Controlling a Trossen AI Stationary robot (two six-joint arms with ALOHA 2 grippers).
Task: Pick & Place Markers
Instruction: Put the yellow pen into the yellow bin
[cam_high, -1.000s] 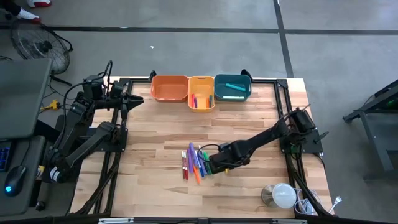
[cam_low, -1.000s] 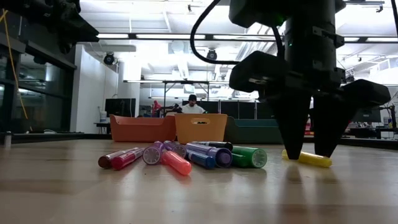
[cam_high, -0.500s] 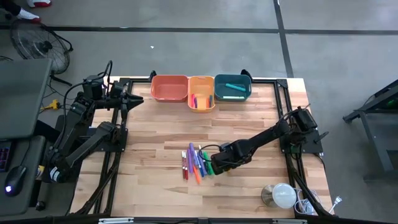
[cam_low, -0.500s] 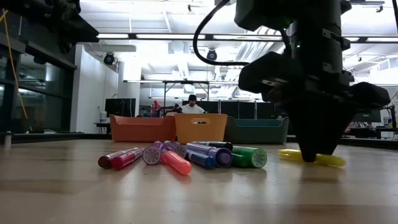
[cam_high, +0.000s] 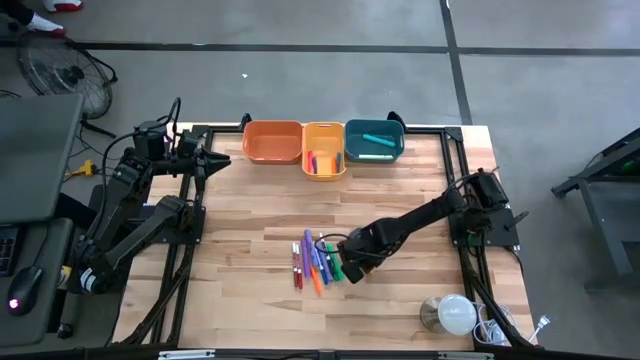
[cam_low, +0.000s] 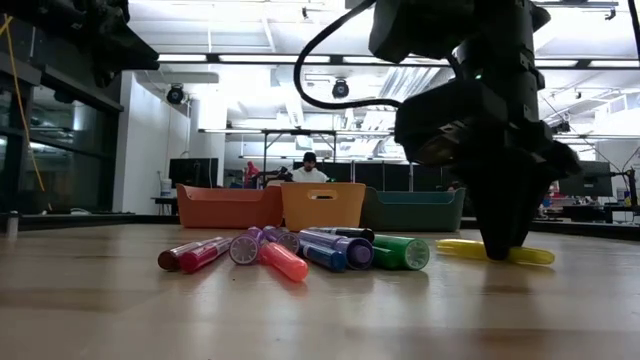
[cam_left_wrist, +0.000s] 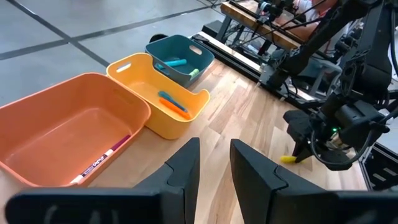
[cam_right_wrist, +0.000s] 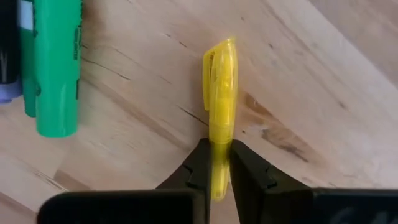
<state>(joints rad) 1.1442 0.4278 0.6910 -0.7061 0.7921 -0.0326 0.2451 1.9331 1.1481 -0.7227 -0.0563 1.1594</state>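
A yellow marker (cam_right_wrist: 221, 93) lies on the wooden table, just right of a row of several markers (cam_high: 315, 262) in red, purple, orange, blue and green. My right gripper (cam_right_wrist: 215, 168) stands over the yellow marker, pointing down and shut on it; the low view shows it (cam_low: 497, 250) at the table top. My left gripper (cam_left_wrist: 214, 168) waits open above the table's far left (cam_high: 215, 160), near the orange bin (cam_high: 272, 141). The yellow bin (cam_high: 323, 148) and the teal bin (cam_high: 373, 140) beside it hold a few markers. My right gripper pinches the yellow marker's barrel (cam_right_wrist: 216, 146) between its two fingers, about mid-length, behind the clipped cap. The fingers come from above, pointing down, and lie across the marker. The marker lies flat on the table (cam_low: 530, 254), sticking out on both sides of the fingers.
The three bins stand in a row at the table's far edge. A white round object (cam_high: 452, 314) sits at the near right corner. The orange bin holds one marker (cam_left_wrist: 102, 158). A person (cam_low: 309, 170) sits far behind the table.
My right gripper has rolled about its downward axis, shifted a little, and shut its fingers from either side onto the yellow marker. The marker has turned somewhat on the table and stays lying flat.
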